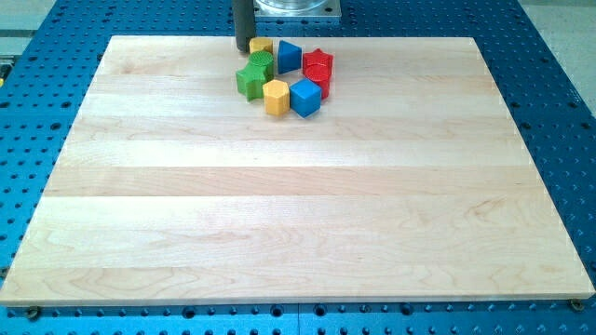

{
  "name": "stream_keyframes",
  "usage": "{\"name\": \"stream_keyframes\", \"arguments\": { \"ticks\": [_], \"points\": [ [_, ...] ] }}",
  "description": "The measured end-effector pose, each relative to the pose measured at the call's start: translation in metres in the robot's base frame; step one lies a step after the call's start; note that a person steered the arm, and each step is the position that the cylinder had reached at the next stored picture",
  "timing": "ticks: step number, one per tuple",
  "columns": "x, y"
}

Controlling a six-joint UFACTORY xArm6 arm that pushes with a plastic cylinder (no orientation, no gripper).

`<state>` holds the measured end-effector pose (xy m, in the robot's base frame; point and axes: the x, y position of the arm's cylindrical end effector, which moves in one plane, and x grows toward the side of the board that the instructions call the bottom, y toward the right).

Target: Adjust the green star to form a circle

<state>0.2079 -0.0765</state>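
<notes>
Wooden board (279, 205), green star (250, 81) below-right of my tip (242, 49)

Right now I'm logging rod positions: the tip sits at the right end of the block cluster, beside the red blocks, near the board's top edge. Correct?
Not quite. In the camera view my tip sits at the left end of the cluster, just left of the yellow block and above the green star, not beside the red blocks. It is near the board's top edge, as you said.
</notes>
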Motion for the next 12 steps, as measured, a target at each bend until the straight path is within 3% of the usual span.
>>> {"name": "stream_keyframes", "arguments": {
  "ticks": [4, 7, 8, 9, 10, 11, 12],
  "points": [
    [0.002, 0.026],
    [-0.003, 0.095],
    [0.020, 0.166],
    [0.096, 0.188],
    [0.158, 0.135],
    [0.188, 0.076],
    [0.190, -0.004]
  ]
}}
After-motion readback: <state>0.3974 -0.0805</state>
